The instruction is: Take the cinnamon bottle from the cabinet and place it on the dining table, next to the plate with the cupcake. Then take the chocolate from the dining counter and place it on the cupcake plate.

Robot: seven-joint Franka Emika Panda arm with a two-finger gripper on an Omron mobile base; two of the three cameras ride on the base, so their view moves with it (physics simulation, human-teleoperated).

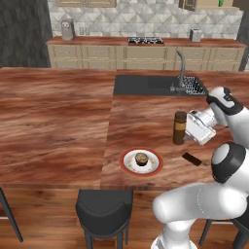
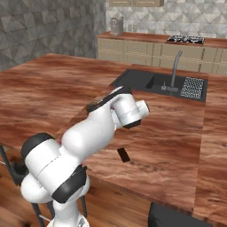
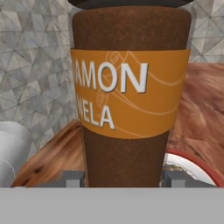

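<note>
The cinnamon bottle (image 1: 179,127), dark brown with an orange band, stands upright on the dining table (image 1: 58,116), right of the plate. My gripper (image 1: 184,128) reaches it from the right and is shut on the bottle. In the hand view the bottle (image 3: 129,87) looms large, with my gripper (image 3: 122,178) closed on it and one fingertip at each lower side. I cannot tell whether its base touches the wood. The white plate (image 1: 127,160) with a red rim holds the cupcake (image 1: 141,158); its rim (image 3: 192,168) peeks out behind the bottle. The chocolate (image 1: 191,159) (image 2: 123,155) lies flat on the table.
A black sink (image 1: 146,85) with a steel tap (image 1: 181,68) is set into the table behind the bottle. A dark stool (image 1: 104,204) stands under the near edge. Lower cabinets and a stove line the back wall. A wall cabinet (image 1: 209,4) holds a green cup (image 1: 221,3).
</note>
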